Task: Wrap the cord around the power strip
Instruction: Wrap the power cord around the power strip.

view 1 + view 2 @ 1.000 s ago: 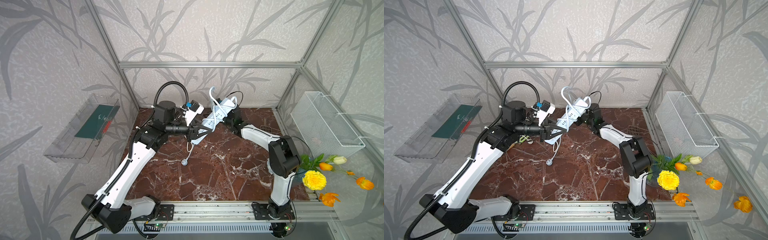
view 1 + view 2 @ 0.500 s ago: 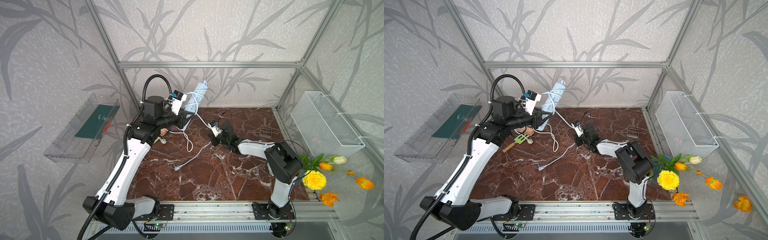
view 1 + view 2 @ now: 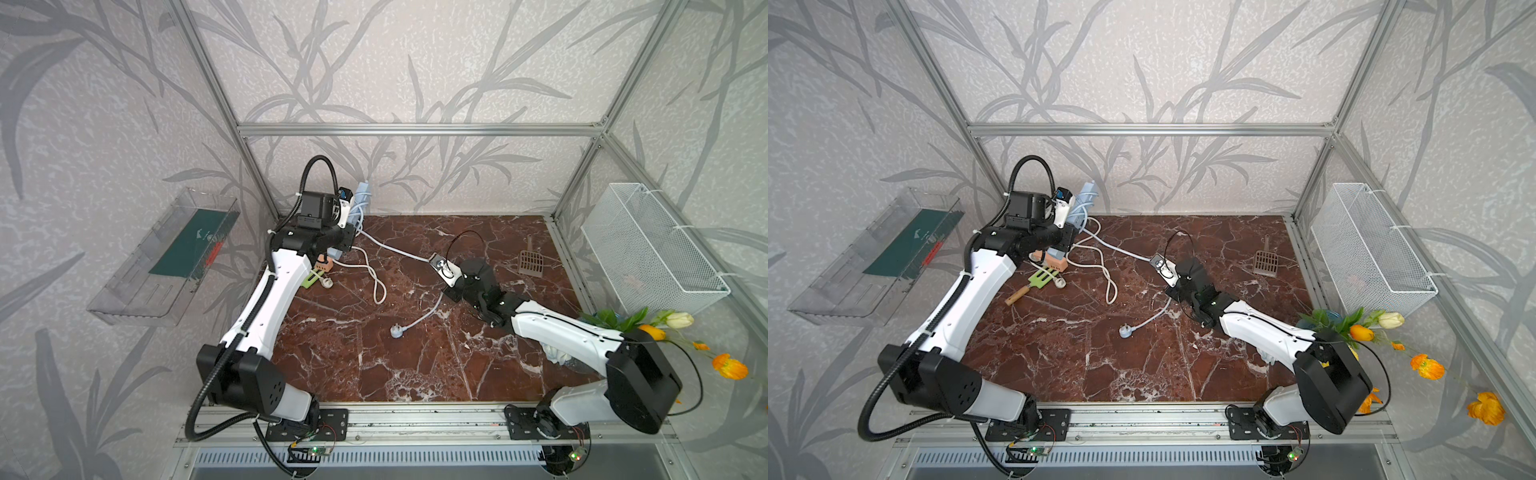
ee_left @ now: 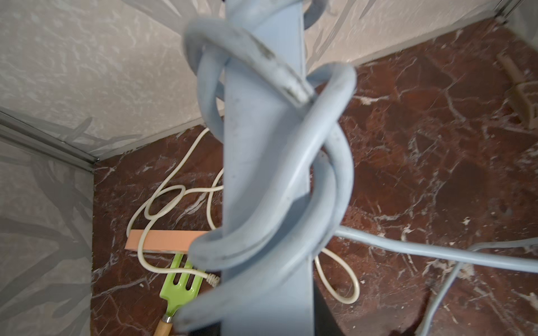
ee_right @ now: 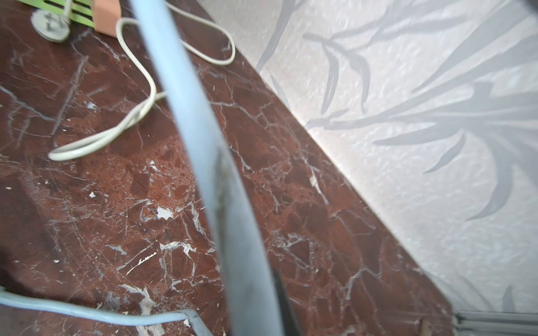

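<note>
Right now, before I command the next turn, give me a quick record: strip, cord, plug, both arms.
power strip: raised off the table, back left corner
cord: several loops around the strip; rest trails to the right arm
plug: lying on the table, free
left gripper: jaws shut on power strip
right gripper: jaws shut on cord

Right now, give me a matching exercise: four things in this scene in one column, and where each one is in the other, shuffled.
1 power strip
2 plug
3 brown scoop
4 green spatula

A lying loose in the middle of the table
B lifted off the table, cord coiled around it
C beside the orange block
D near the back right corner

Pairs: 1-B, 2-A, 3-D, 4-C.
</note>
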Robot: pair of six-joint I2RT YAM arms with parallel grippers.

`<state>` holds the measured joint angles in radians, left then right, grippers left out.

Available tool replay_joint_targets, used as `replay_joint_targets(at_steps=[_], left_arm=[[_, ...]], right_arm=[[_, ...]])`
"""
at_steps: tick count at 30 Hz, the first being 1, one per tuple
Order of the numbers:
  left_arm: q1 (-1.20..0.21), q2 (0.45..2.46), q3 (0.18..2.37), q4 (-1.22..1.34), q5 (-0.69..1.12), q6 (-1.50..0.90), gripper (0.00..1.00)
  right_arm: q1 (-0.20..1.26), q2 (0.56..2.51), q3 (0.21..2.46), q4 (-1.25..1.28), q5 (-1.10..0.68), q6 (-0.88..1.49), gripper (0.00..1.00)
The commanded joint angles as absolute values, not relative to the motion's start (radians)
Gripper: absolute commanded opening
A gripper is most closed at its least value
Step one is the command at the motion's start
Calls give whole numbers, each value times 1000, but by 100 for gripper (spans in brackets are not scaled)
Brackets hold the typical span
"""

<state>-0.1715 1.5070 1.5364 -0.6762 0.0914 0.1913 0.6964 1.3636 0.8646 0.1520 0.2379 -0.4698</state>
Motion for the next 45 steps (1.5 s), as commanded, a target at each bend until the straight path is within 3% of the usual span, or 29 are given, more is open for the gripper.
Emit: replay_joint_targets(at_steps=[1, 10, 14, 21, 27, 34, 45], left_arm=[[-157, 1527, 1526, -610, -150, 269, 0], [-370, 1615, 1495, -710, -86, 363, 0], [-464, 1563, 1452, -730, 80, 414, 0], [-629, 1376, 1294, -701, 332, 522, 0], [-776, 1358, 1357, -701, 531, 483, 0], [-781, 1239, 1401, -584, 749, 397, 0], [-765, 1208, 1417, -274, 767, 260, 0]], right_arm=[[693, 1249, 924, 136, 347, -580, 0], [681, 1246, 1288, 175, 164, -599, 0], [651, 1371, 1483, 126, 117, -682, 0], [454, 1620, 1838, -3, -189, -478, 0], [397, 1842, 2097, -141, -411, -392, 0], [241, 1970, 2052, 65, -696, 0, 0], [296, 1965, 1725, 343, -653, 205, 0]])
